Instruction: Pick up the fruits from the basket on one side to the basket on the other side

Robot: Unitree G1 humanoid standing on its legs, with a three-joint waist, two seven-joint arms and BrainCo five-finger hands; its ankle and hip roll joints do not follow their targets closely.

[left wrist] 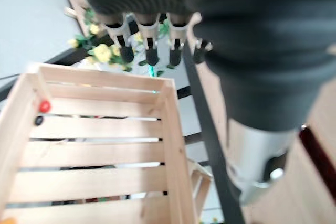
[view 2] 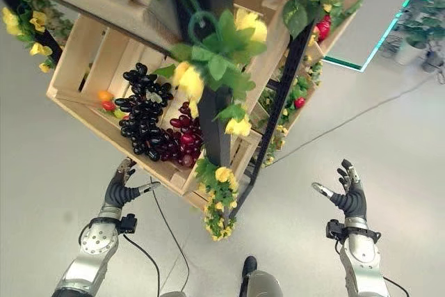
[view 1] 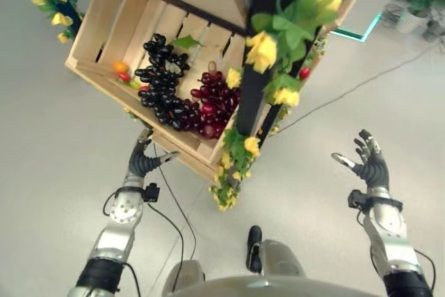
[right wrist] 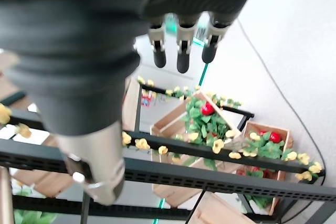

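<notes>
Dark and red grapes (view 1: 182, 101) lie in the wooden crate (view 1: 104, 29), its right side cut off by a black post (view 1: 259, 67) with yellow flowers, while the left hand (view 1: 142, 160) below its near edge and the right hand (view 1: 368, 161) well off to the right both hold nothing, fingers relaxed.

A wooden crate (view 1: 104, 33) is seen tilted on a black frame (view 1: 261, 53) dressed with yellow flowers (view 1: 263, 51) and leaves. Black grapes (view 1: 160, 85) and red grapes (view 1: 215, 106) are heaped in it, with small orange and red fruits (view 1: 122, 71) in its corner. The left hand (view 1: 144, 159) is raised just below the crate's edge, fingers relaxed. The right hand (view 1: 368, 161) is held well apart over the floor (view 1: 42, 144), fingers spread.
</notes>
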